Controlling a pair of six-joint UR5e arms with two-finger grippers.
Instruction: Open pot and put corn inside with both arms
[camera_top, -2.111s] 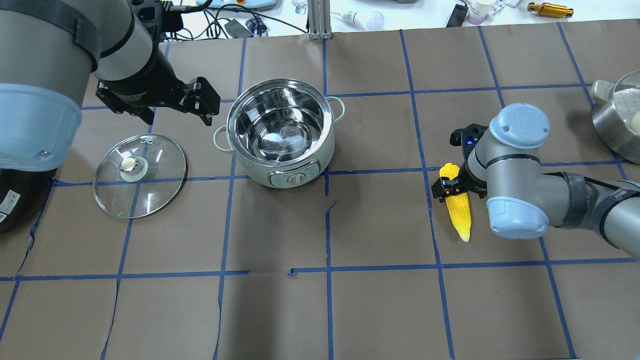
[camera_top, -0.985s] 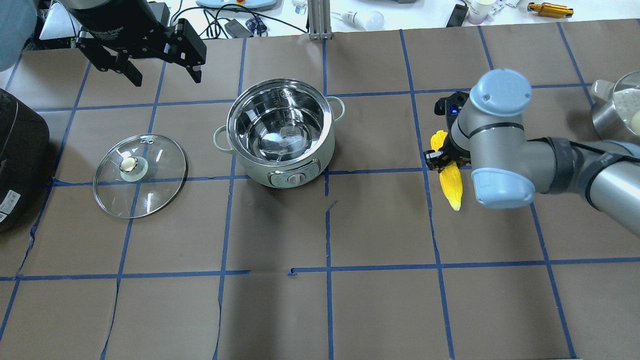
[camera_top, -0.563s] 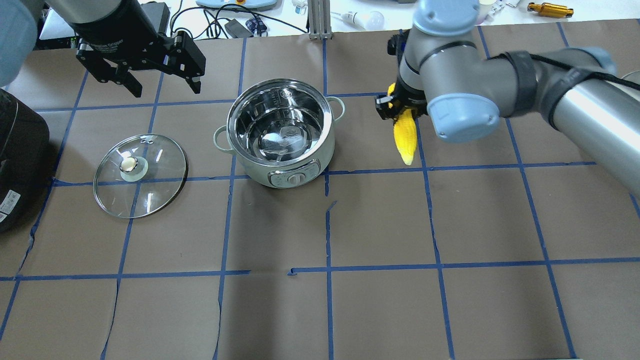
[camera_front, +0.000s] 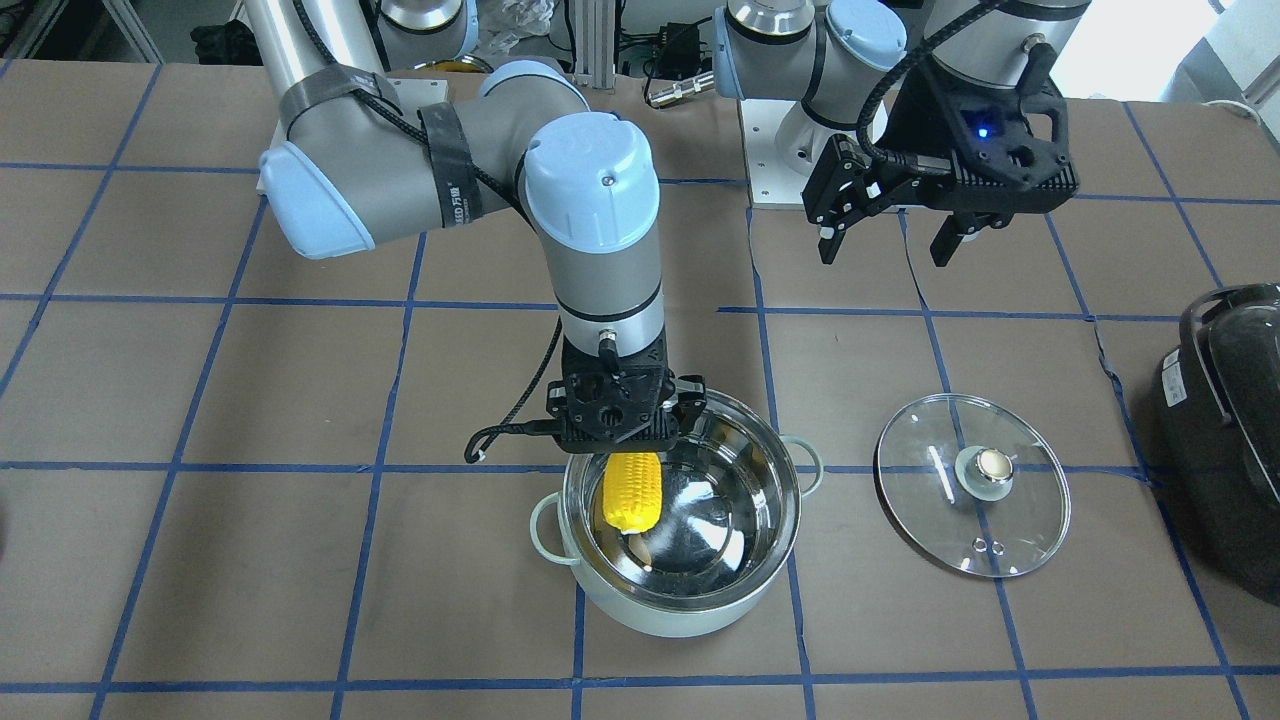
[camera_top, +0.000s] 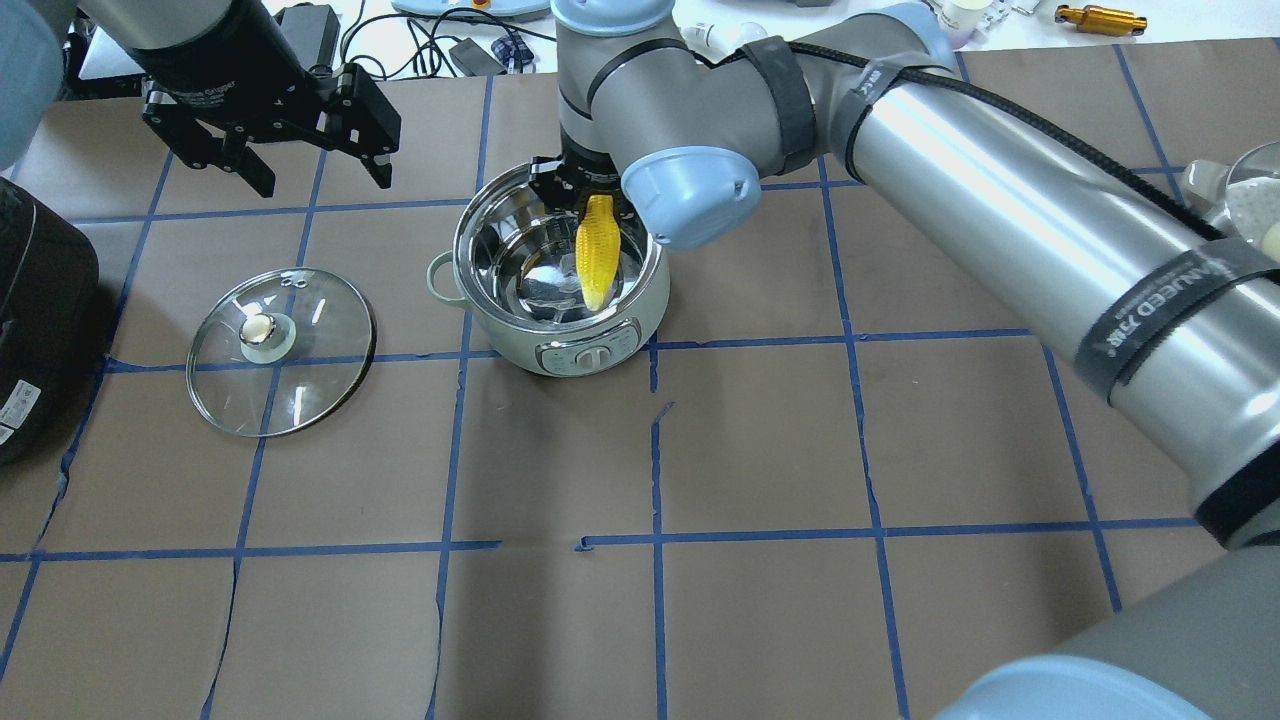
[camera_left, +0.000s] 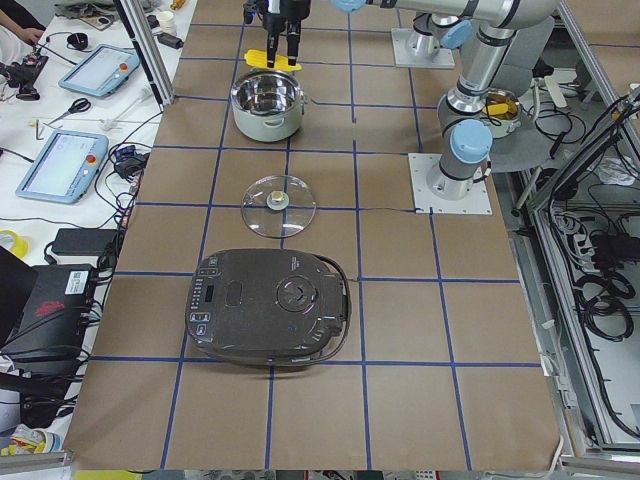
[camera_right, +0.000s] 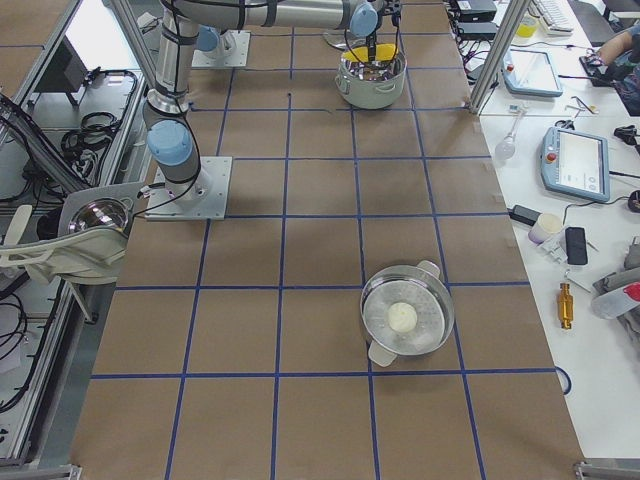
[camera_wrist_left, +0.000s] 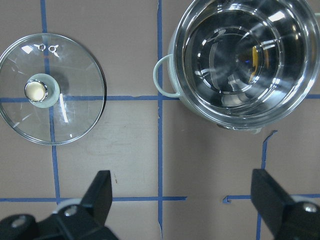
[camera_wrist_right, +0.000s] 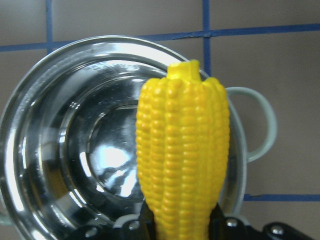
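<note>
Corn in right tool above pot; strap lettering unclear

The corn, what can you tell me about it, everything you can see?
The corn is a bright yellow cob, husked, with neat rows of kernels, thick at one end and tapering to a point. It looks glossy, perhaps plastic. The jaws of the right arm clamp its thick end, and it is held roughly level over the open pot, off-centre in its mouth. The tip does not touch the steel inside.
</note>
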